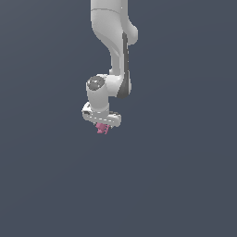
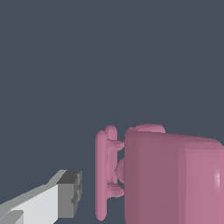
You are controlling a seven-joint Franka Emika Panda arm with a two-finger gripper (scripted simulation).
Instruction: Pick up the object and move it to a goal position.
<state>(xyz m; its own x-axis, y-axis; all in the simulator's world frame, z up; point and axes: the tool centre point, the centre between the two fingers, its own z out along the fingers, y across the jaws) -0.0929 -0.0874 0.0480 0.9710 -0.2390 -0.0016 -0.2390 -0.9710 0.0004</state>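
Observation:
The pink jagged object [image 1: 102,129] sits just under the white gripper [image 1: 103,125] at the end of the arm in the exterior view. In the wrist view the object [image 2: 170,179] fills the lower right of the frame close up: a thick pink block with a thin plate joined to it by short pegs. One white finger with a grey pad [image 2: 70,192] stands beside the thin plate, with a narrow gap between them. The other finger is hidden behind the object. The jaws stand open around the object without pressing on it.
The floor [image 1: 185,185] is a plain dark blue-grey surface in all directions. The white arm [image 1: 113,46] comes down from the top of the exterior view. No goal marker shows.

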